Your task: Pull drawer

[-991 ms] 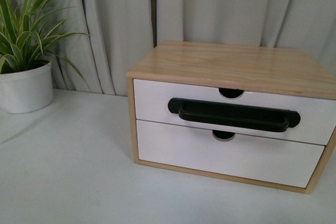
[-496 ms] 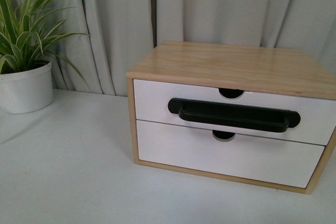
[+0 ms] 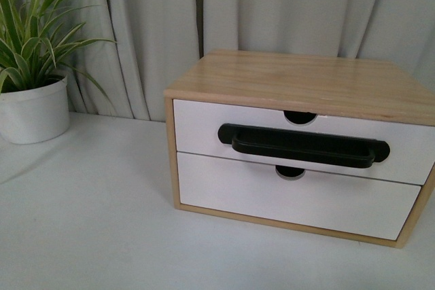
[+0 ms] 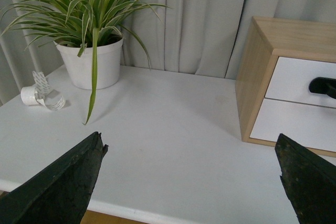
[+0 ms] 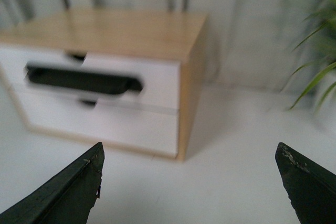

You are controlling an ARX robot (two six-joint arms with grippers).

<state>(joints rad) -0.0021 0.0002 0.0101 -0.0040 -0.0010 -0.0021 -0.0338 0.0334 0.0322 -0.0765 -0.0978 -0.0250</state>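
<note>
A light wooden cabinet (image 3: 299, 79) stands on the white table. Its upper drawer (image 3: 197, 127) has a white front, a long black bar handle (image 3: 304, 145) and a half-round notch (image 3: 300, 117) in its top edge, and it sits shut. In the right wrist view the drawer (image 5: 157, 74) and its handle (image 5: 84, 80) appear blurred, well beyond my open right gripper (image 5: 189, 156). My open left gripper (image 4: 191, 148) hovers over bare table near the front edge, with the cabinet (image 4: 257, 77) off to one side. Neither gripper holds anything. Neither arm shows in the front view.
Below the drawer is a plain white front (image 3: 285, 202) without a handle. A potted spider plant (image 3: 32, 110) stands at the table's back left, seen also as the plant (image 4: 89, 64) in the left wrist view, with a small white paper curl (image 4: 41, 94) beside it. Grey curtains hang behind.
The front view has shifted very slightly, so the cabinet and plant sit a few pixels higher. The drawer stays shut.
</note>
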